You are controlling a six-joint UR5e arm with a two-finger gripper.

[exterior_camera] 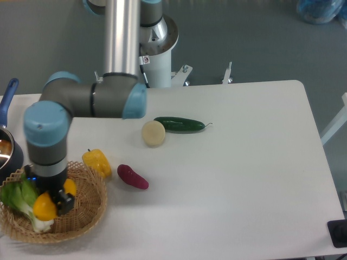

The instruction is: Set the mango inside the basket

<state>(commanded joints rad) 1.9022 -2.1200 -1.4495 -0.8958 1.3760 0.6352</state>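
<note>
The mango (43, 208), yellow shading to orange, hangs low over the left middle of the round wicker basket (93, 212) at the table's front left. My gripper (47, 202) points down at a slant above the basket and is shut on the mango, whose lower end sticks out below the dark fingers. I cannot tell whether the fruit touches the basket floor. The arm's grey wrist hides the middle of the basket.
Inside the basket lies a bok choy (15, 196), with the mango's other end showing beside the gripper. On the table are a yellow bell pepper (96, 162), a purple sweet potato (133, 177), a pale round fruit (153, 133) and a cucumber (179, 124). A pot (6, 151) stands at the left edge.
</note>
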